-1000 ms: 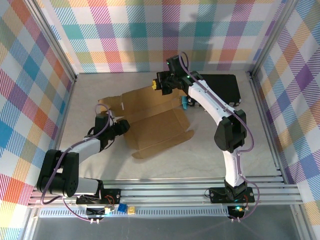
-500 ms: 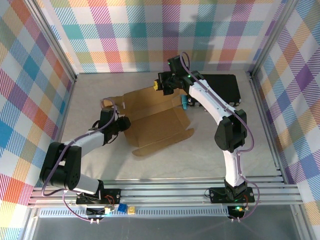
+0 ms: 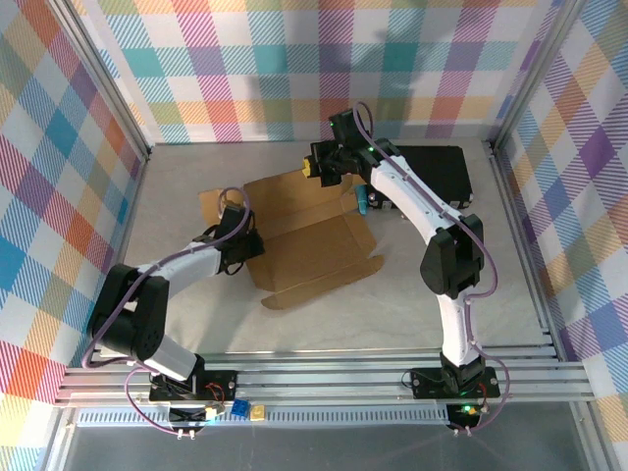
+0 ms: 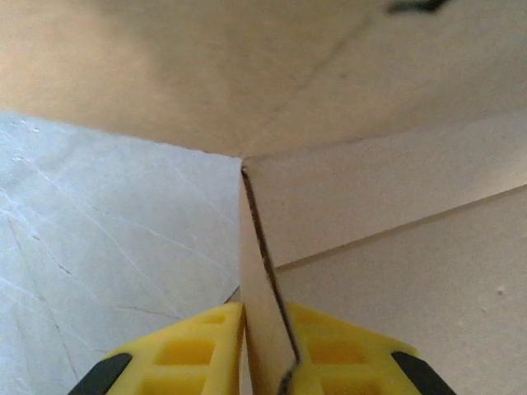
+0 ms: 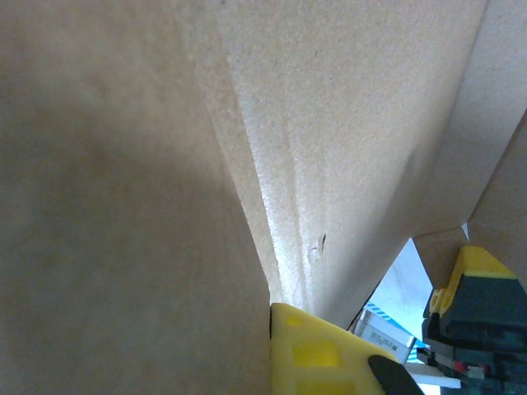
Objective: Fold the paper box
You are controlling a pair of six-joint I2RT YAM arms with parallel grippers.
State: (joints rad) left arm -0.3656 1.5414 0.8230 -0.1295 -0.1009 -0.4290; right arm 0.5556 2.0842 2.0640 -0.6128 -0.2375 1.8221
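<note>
The paper box (image 3: 309, 235) lies opened out, brown and creased, in the middle of the table. My left gripper (image 3: 242, 238) is at its left edge. In the left wrist view its yellow fingers (image 4: 198, 350) are shut on an upright flap of the paper box (image 4: 268, 321), one on each side. My right gripper (image 3: 314, 169) is at the box's far edge. In the right wrist view a brown panel of the paper box (image 5: 165, 206) lies against one yellow finger (image 5: 329, 354) of that shut gripper (image 5: 272, 317) and hides the other.
A black rectangular case (image 3: 437, 172) lies at the back right, and a small teal item (image 3: 361, 202) sits next to the box's right edge. Plaid walls with metal posts close in three sides. A rail (image 3: 324, 378) runs along the near edge.
My left gripper has moved a little at the box's left side and closed on the flap there. The right arm has barely moved.
</note>
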